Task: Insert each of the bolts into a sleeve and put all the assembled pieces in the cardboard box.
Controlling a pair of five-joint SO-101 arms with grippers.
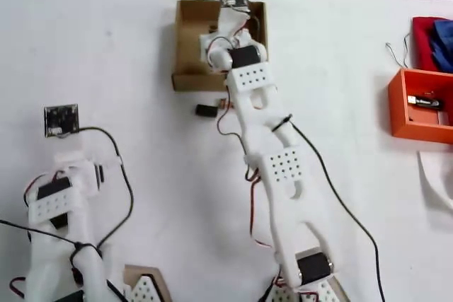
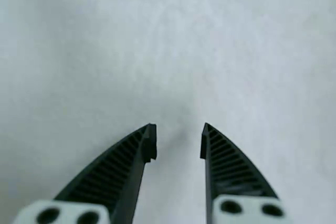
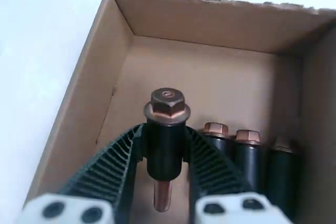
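Observation:
My right gripper (image 3: 165, 148) is shut on an assembled piece (image 3: 166, 145), a copper bolt inside a black sleeve, held upright over the inside of the cardboard box (image 3: 210, 30). Three more assembled pieces (image 3: 247, 156) lie side by side on the box floor to the right of it. In the high view the right arm (image 1: 248, 83) stretches across the table into the box (image 1: 187, 47). A black sleeve (image 1: 207, 110) with a bolt (image 1: 224, 105) beside it lies on the table just in front of the box. My left gripper (image 2: 177, 142) is open over bare white table.
An orange tray (image 1: 417, 107) holding a small black item sits at the right edge, with red and blue cloth behind it. Cables trail along both arms. The left arm (image 1: 56, 196) stands near the table's front left.

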